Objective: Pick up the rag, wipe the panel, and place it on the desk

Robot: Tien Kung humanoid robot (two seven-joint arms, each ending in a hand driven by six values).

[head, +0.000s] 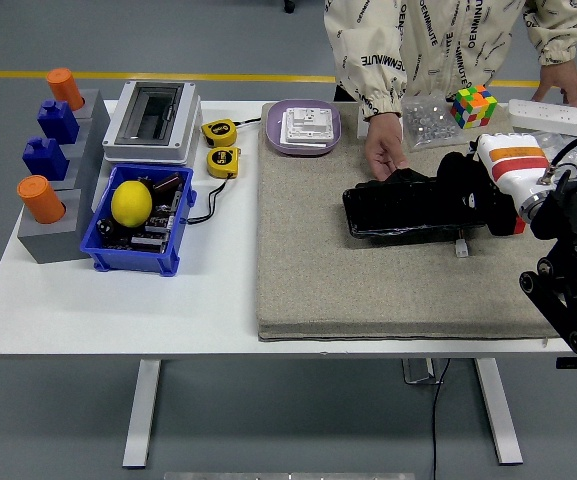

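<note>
While my right hand (465, 185) rests at the panel's (408, 208) 3 o'clock end, I see black fingers curled over something dark there; I cannot tell rag from hand. Panel lies on the mat (368, 270), counter's right half. At 12 o'clock, a person's hand (381, 155) touches the panel's far edge.

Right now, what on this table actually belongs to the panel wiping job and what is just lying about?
In the job:
black panel
right hand over its right end
person's hand at its far edge

Lying about:
Rubik's cube
purple plate
tape measures
lemon
blue bin
</note>
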